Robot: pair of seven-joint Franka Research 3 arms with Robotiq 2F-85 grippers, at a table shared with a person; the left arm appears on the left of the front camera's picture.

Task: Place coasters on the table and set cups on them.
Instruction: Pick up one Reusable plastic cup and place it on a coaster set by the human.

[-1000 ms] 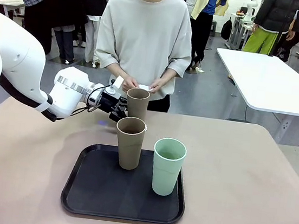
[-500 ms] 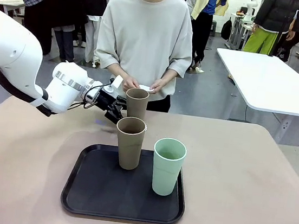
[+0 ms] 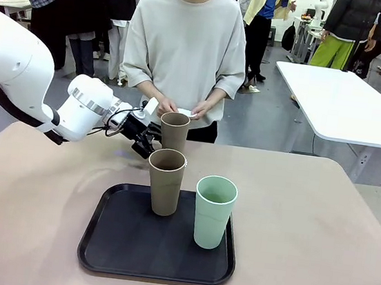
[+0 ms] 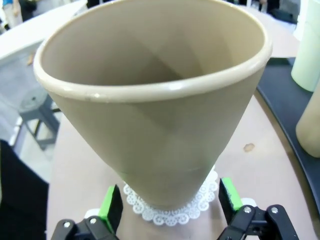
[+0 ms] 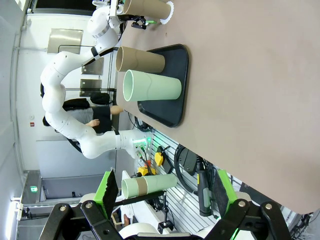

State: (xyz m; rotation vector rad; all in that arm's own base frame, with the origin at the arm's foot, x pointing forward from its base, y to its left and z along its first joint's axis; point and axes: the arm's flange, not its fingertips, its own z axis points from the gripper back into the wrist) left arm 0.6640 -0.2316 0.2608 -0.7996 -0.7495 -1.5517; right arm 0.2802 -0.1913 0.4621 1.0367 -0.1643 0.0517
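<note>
Cup (image 4: pixel 160 135) on coaster (image 4: pixel 172 214) | left fingers (image 4: pixel 111 207) spread, edged back

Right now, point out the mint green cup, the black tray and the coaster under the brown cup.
mint green cup (image 3: pixel 212 218), front view, side wall
black tray (image 3: pixel 116 239), front view, bare floor
coaster (image 4: pixel 172 217), left wrist view, scalloped edge

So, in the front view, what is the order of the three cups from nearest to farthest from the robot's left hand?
1. Tan-brown tapered matte cup, on the table beyond the black rectangular tray, right at the open left hand.
2. Second tan-brown matte cup, on the tray's far left part.
3. Pale mint green matte cup, on the tray's right side.
</note>
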